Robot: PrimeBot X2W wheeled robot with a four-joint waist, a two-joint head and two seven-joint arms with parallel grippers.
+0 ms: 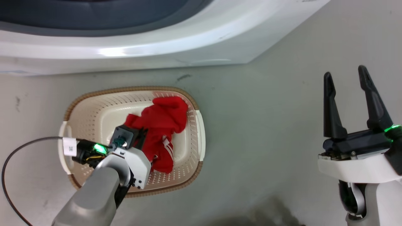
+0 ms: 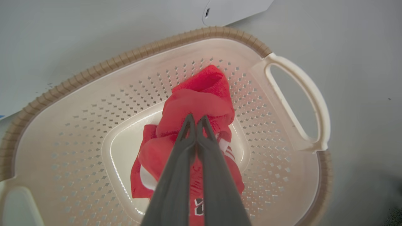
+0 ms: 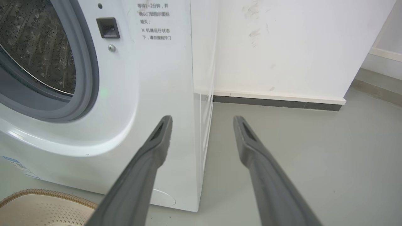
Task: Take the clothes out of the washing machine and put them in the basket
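Red clothes (image 1: 166,116) lie bunched in the cream basket (image 1: 132,89) on the floor in front of the washing machine (image 1: 157,47); white striped trim (image 1: 168,149) shows on one. My left gripper (image 1: 143,135) reaches down into the basket. In the left wrist view, the left gripper (image 2: 196,118) is shut, its tips pinching a fold of the red clothes (image 2: 201,94) above the basket (image 2: 125,58). My right gripper (image 1: 345,72) stands open and holds nothing, well right of the basket. In the right wrist view, the right gripper (image 3: 202,118) points past the washing machine (image 3: 141,94), whose steel drum (image 3: 40,47) shows.
Bare grey floor (image 1: 267,125) spreads between the basket and my right arm. A black cable (image 1: 19,150) loops off my left wrist. A white wall (image 3: 282,47) with a dark baseboard stands right of the washer. The basket rim (image 3: 40,193) shows at the lower left.
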